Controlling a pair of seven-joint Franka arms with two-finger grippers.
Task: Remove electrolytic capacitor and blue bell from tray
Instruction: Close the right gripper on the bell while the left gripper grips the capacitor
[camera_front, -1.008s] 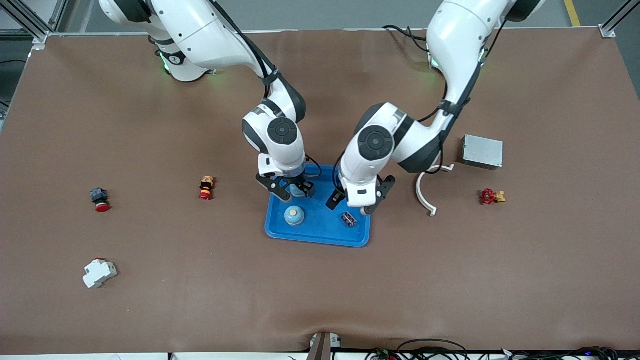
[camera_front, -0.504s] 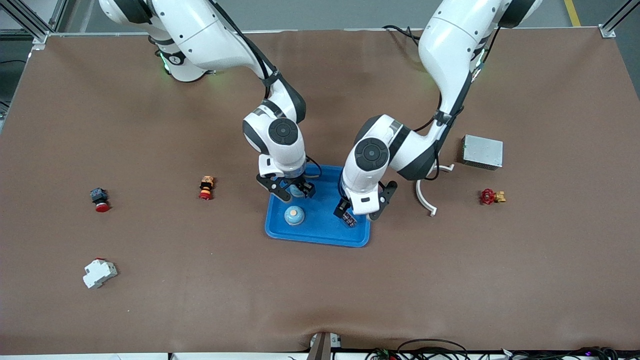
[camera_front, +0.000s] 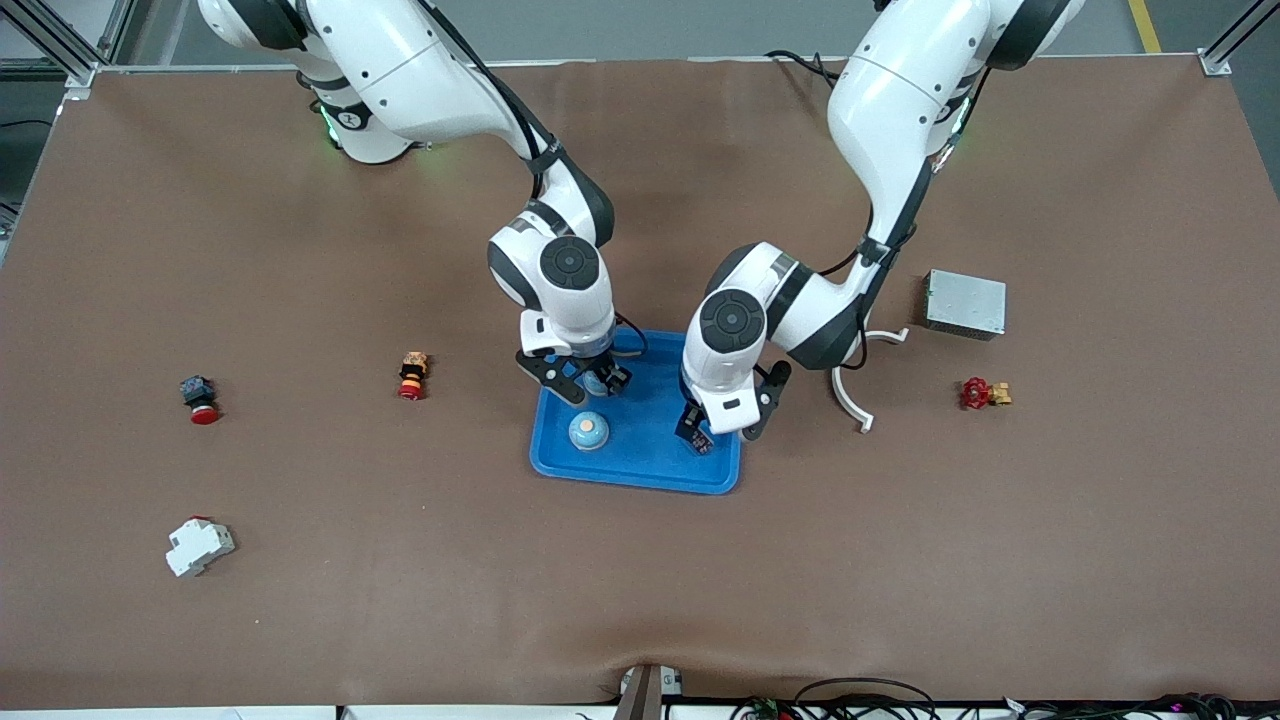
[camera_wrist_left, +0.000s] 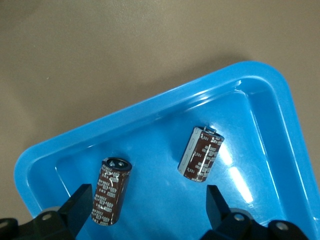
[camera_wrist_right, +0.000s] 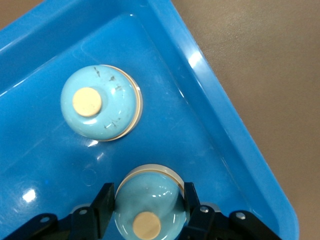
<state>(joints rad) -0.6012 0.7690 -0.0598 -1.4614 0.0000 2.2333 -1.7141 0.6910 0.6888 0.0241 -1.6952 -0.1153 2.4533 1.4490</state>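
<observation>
A blue tray (camera_front: 640, 462) lies mid-table. In the right wrist view my right gripper (camera_wrist_right: 146, 207) is shut on a light-blue bell (camera_wrist_right: 146, 202) low over the tray (camera_wrist_right: 235, 145). A second bell (camera_wrist_right: 100, 102) stands in the tray beside it, and shows in the front view (camera_front: 589, 431) nearer the camera than my right gripper (camera_front: 585, 385). In the left wrist view my left gripper (camera_wrist_left: 147, 207) is open over the tray (camera_wrist_left: 150, 107). One brown capacitor (camera_wrist_left: 113, 191) lies close to one finger (camera_wrist_left: 80, 205). Another capacitor (camera_wrist_left: 201, 153) lies farther off. My left gripper (camera_front: 722, 425) is at the tray's corner toward the left arm's end.
Toward the right arm's end lie an orange-red button (camera_front: 412, 375), a red push button (camera_front: 202, 398) and a white breaker (camera_front: 199, 546). Toward the left arm's end lie a white curved piece (camera_front: 852, 395), a grey metal box (camera_front: 965, 303) and a red valve (camera_front: 983, 393).
My left gripper has come down and moved in over the tray's corner, onto the capacitors. My right gripper has hardly moved and has now closed on the bell.
</observation>
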